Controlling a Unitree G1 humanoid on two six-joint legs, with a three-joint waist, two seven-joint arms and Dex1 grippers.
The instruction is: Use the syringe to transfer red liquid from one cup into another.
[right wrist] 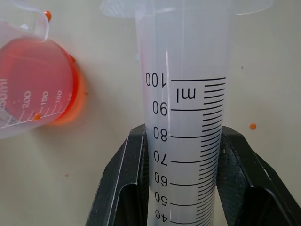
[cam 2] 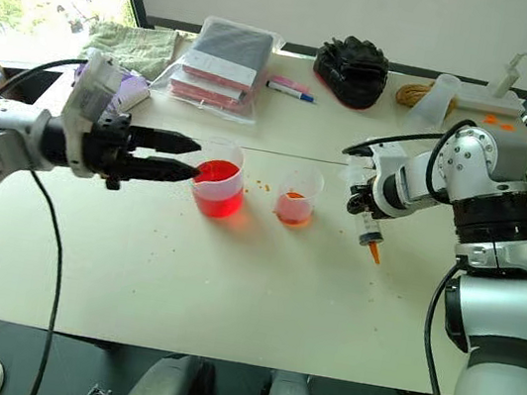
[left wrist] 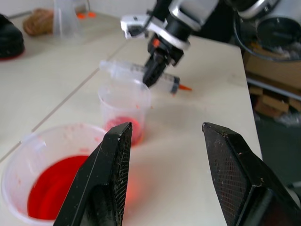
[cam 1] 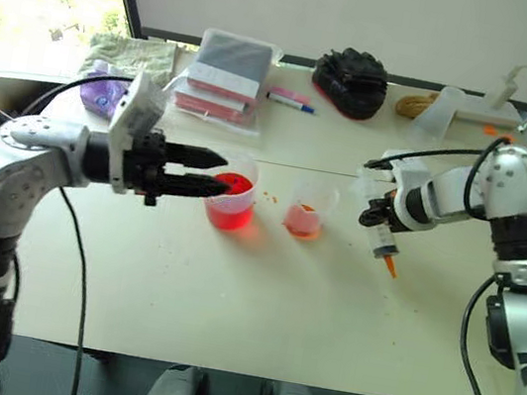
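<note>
Two cups: both stand side by side near the middle of the pale table point(cam 1: 225, 312), with a robot arm on each side.
Left gripper point(cam 1: 215, 174): at nine o'clock from the cups, pointing level toward the right; its two black fingers are spread apart and grasp nothing, their tips at the rim of the spouted cup.
Spouted cup point(cam 1: 233, 200): the larger one, clear plastic, bright red liquid point(left wrist: 56, 186) in its lower part.
Plain cup point(cam 1: 308, 209): smaller, just beside the spouted cup at three o'clock, with a shallow orange-pink layer at the bottom.
Syringe point(cam 1: 384, 239): at three o'clock from the plain cup, well apart from it, tilted with its orange tip down above the table.
Right gripper point(right wrist: 181, 169): clenched on the syringe barrel, fingers on either side of the printed scale.
</note>
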